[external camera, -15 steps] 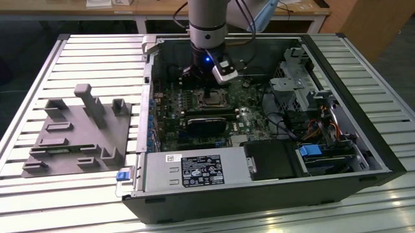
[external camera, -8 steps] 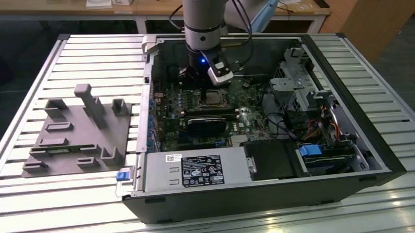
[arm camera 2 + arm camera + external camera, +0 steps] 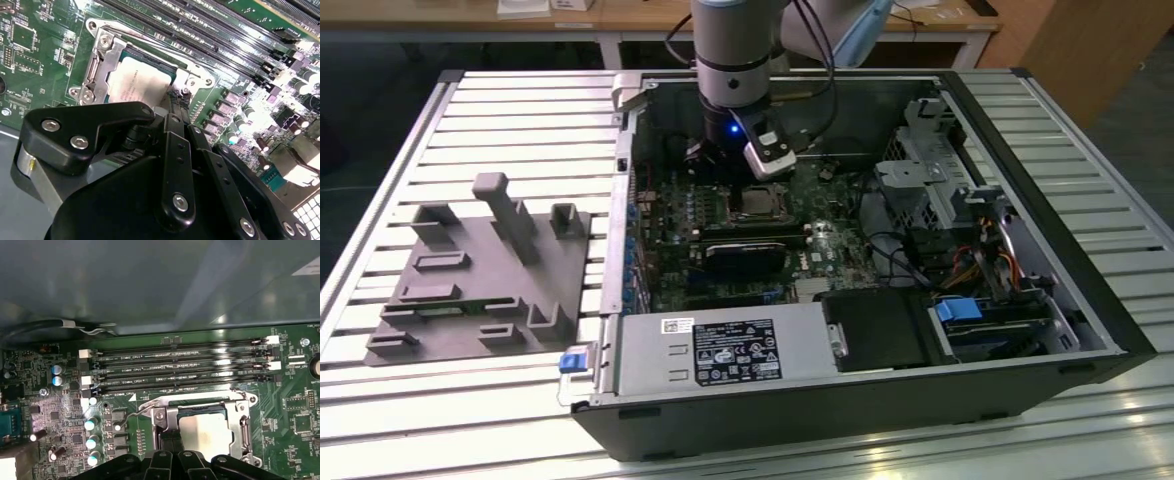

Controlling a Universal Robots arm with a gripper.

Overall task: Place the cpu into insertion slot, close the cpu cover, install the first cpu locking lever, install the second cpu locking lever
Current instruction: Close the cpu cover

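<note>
Hovering at 1 corner of the socket: pincer (image 3: 176,102), tips pressed together beside a wire lever (image 3: 135,414); they do not nip it.
Cpu (image 3: 137,82): seated in insertion slot (image 3: 200,413); step 1 judged done.
Cpu cover (image 3: 100,60): lying flat around the chip; step 2 judged done.
Levers, 2: the near wire stands off the board, judged unlatched; the other unclear.
Beyond: 4 memory slots (image 3: 180,371), computer case (image 3: 1067,300), slatted bench (image 3: 494,110).
</note>
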